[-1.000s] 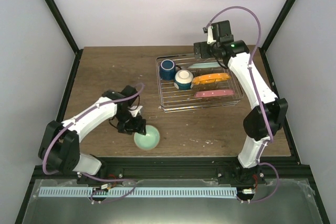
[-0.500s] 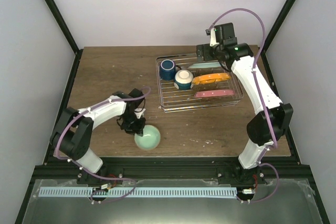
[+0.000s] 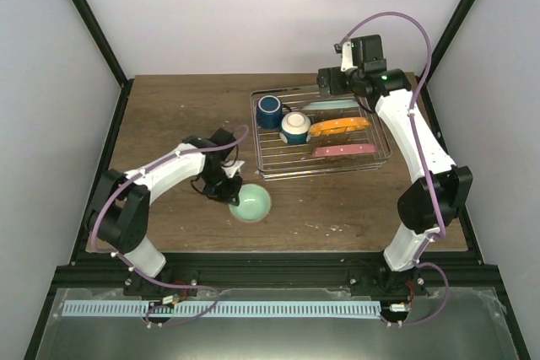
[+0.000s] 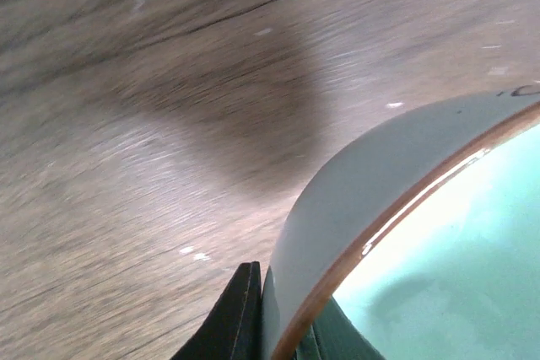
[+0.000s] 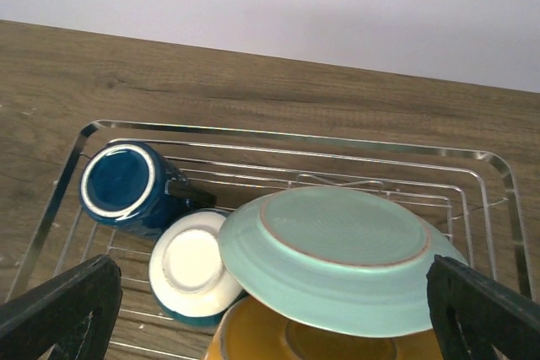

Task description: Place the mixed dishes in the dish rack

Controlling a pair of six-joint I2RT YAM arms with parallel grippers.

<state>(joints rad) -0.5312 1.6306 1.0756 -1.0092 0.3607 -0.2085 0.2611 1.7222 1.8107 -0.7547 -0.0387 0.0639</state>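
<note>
The mint-green bowl (image 3: 252, 203) is on the table left of the dish rack (image 3: 263, 147). My left gripper (image 3: 226, 190) is shut on its left rim. In the left wrist view one black finger (image 4: 240, 319) presses the bowl's (image 4: 439, 250) pale outer wall and the other sits inside. In the rack are an upturned dark blue mug (image 5: 126, 181), an upturned cream-white bowl (image 5: 194, 264), a leaning mint-green plate (image 5: 333, 250), an orange-bottomed plate (image 3: 339, 126) and a pink-red plate (image 3: 344, 151). My right gripper (image 5: 270, 271) hangs open above the rack's back, holding nothing.
The chrome rack's rim (image 5: 295, 134) runs close to the table's back edge. A dark frame post (image 3: 439, 44) stands right of the right arm. Bare wood (image 3: 169, 115) lies left of the rack.
My left gripper has shut on the mint-green bowl's rim and moved it up and right, toward the rack. The right gripper has shifted slightly right above the rack, still open.
</note>
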